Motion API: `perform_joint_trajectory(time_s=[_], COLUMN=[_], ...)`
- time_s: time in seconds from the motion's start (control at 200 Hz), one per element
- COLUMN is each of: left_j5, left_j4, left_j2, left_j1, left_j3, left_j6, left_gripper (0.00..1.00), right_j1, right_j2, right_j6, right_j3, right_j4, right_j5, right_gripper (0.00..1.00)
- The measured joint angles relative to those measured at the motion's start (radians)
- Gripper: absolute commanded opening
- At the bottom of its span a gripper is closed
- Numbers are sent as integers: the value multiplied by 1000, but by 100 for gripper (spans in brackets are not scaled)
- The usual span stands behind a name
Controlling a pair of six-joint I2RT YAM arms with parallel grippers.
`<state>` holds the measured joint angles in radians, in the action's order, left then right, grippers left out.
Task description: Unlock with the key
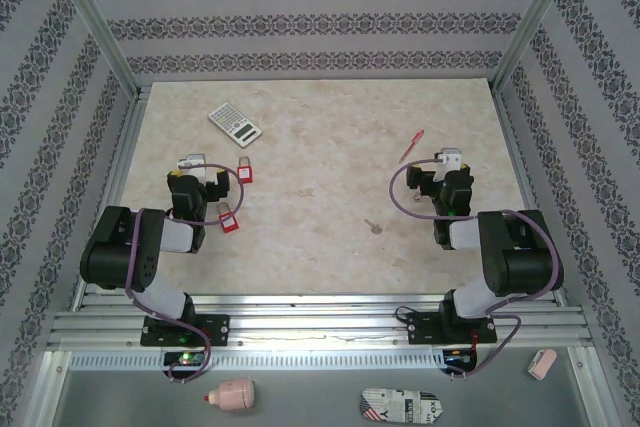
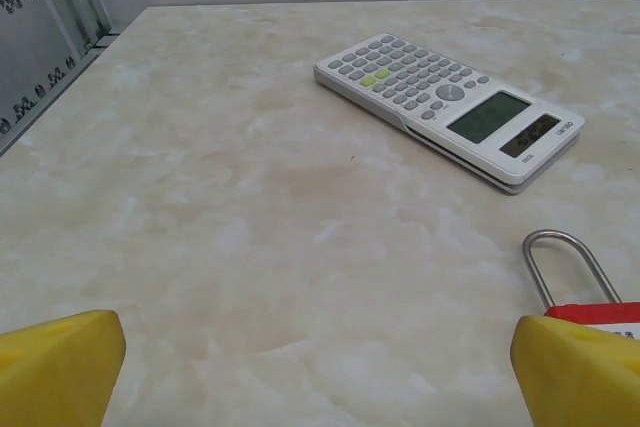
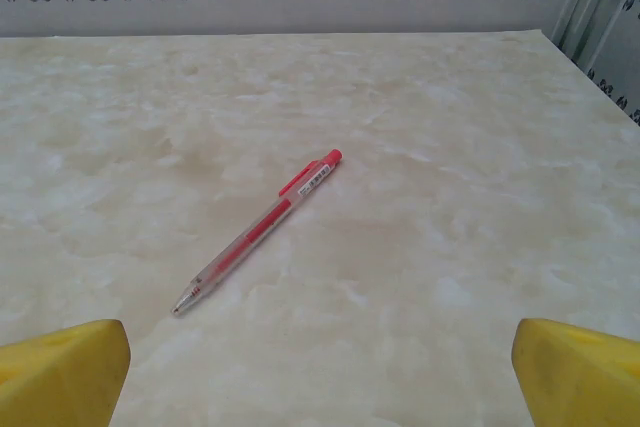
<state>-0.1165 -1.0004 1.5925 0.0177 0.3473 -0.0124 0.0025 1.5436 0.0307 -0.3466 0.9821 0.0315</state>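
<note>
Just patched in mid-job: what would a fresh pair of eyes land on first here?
The reds stand out: a far padlock and a near padlock beside the left arm, and a red pen ahead of the right arm. A white calculator lies far left. The tiny key sits alone mid-table, nearer the right arm and easy to miss.

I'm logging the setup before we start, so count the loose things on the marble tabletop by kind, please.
Calculator: 1
Red padlocks: 2
Red pen: 1
Key: 1
Total: 5, plus a small item partly hidden by the right gripper
</note>
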Motion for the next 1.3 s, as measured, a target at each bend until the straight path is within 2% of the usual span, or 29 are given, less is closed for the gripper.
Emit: perform_joint_trajectory(time_s=[0.849, 0.954, 1.054, 1.149, 1.219, 1.299], left_j5=[0, 0, -41, -94, -105, -85], left_j4=[-1, 13, 105, 228, 356, 512], left_j2=[0, -21, -145, -344, -487, -594], left_j1=[0, 2, 31, 99, 139, 167], left_j3=[0, -1, -1, 16, 79, 195], left_j6=[0, 1, 12, 15, -14, -82], left_gripper=[99, 99, 99, 99, 100, 100], right_j1=[0, 32, 137, 282, 348, 363], right_j2=[0, -33, -152, -322, -425, -482], right_j6=[0, -11, -59, -80, -11, 102], right_j3=[0, 21, 24, -37, -159, -321], right_j4=[5, -2, -88, -282, -494, -733], right_j5=[6, 36, 124, 210, 225, 214], right_gripper=[98, 98, 98, 98, 98, 95])
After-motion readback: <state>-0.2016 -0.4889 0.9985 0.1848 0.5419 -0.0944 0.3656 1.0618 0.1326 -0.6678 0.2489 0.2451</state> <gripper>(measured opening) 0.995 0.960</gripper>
